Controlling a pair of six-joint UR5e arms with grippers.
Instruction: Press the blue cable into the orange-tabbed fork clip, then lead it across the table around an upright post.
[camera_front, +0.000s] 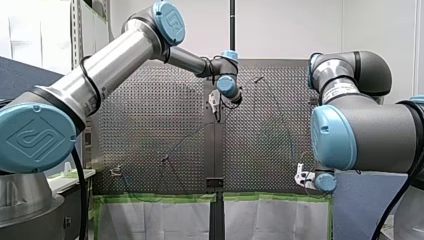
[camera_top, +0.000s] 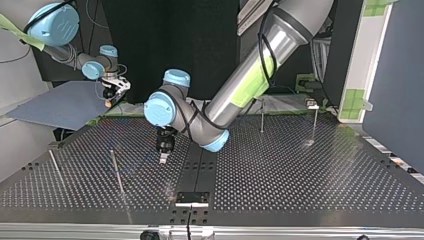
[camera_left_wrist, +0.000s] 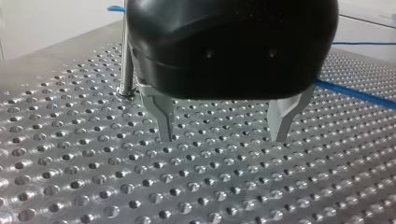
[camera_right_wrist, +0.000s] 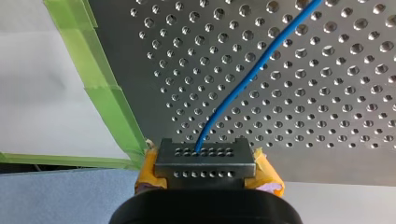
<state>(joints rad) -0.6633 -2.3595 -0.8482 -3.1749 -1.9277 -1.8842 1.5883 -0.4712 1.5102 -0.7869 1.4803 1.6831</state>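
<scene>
The blue cable (camera_right_wrist: 250, 72) runs over the perforated table (camera_right_wrist: 327, 116) and ends between the yellow pads of my right gripper (camera_right_wrist: 205, 154), which is shut on it at the table's taped corner. In the top view that gripper (camera_top: 111, 97) hangs at the far left edge. My left gripper (camera_left_wrist: 222, 138) hovers just above the plate, metal fingers (camera_left_wrist: 164, 121) open with nothing between them; it stands near the table's middle (camera_top: 163, 159). A stretch of the cable (camera_left_wrist: 355, 94) lies off to its side. An upright post (camera_left_wrist: 126, 60) stands beside it. I cannot make out the fork clip.
Thin upright posts stand on the plate: two at the top view's left (camera_top: 117, 172) (camera_top: 56, 167) and two at the far right (camera_top: 261, 116) (camera_top: 315, 120). A black bracket (camera_top: 192, 198) sits at the near edge. Green tape (camera_right_wrist: 109, 98) lines the table's border.
</scene>
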